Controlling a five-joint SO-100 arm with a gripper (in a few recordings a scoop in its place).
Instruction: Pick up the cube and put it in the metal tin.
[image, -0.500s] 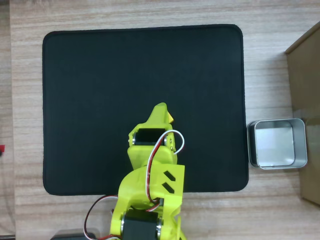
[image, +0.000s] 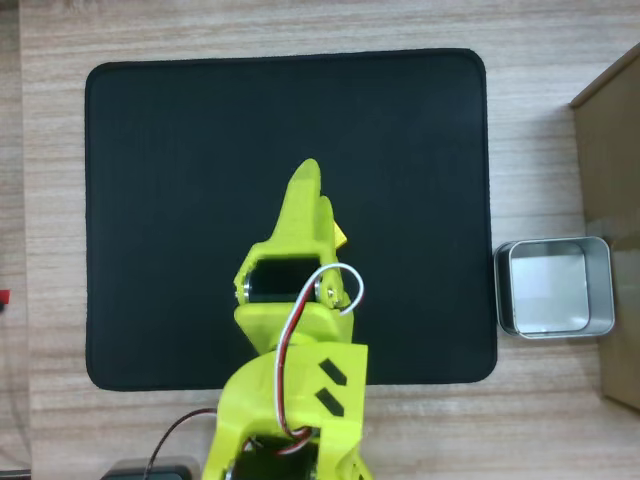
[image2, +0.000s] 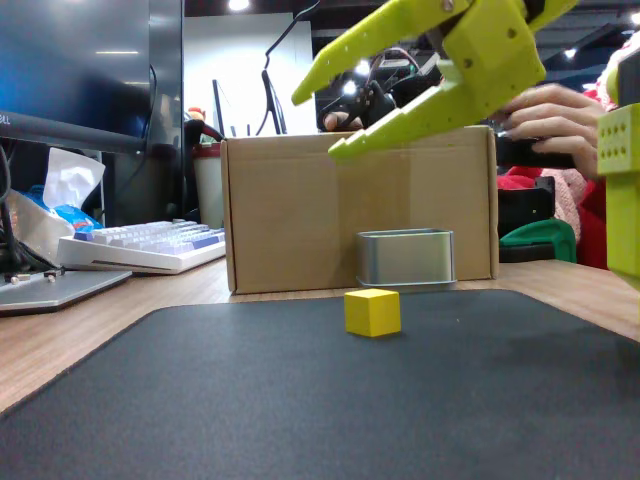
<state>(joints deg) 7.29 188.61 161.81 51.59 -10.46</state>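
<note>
A small warm-yellow cube rests on the black mat, in front of the shiny silver tin. From overhead, a corner of the cube peeks out at the right side of my lime-yellow arm. My gripper hangs high above the mat with its jaws open and nothing between them, and its fingertips reach a little to the left of the cube. In the overhead view the gripper points toward the top of the picture, and the tin sits empty off the mat's right edge.
The black mat covers most of the wooden table. A brown cardboard box stands right behind the tin and shows at the right edge from overhead. A keyboard lies at the left. A person's hand shows behind the arm.
The arm has stretched farther toward the top of the overhead picture, and the gripper tip now lies beyond the cube. Cube and tin have not moved.
</note>
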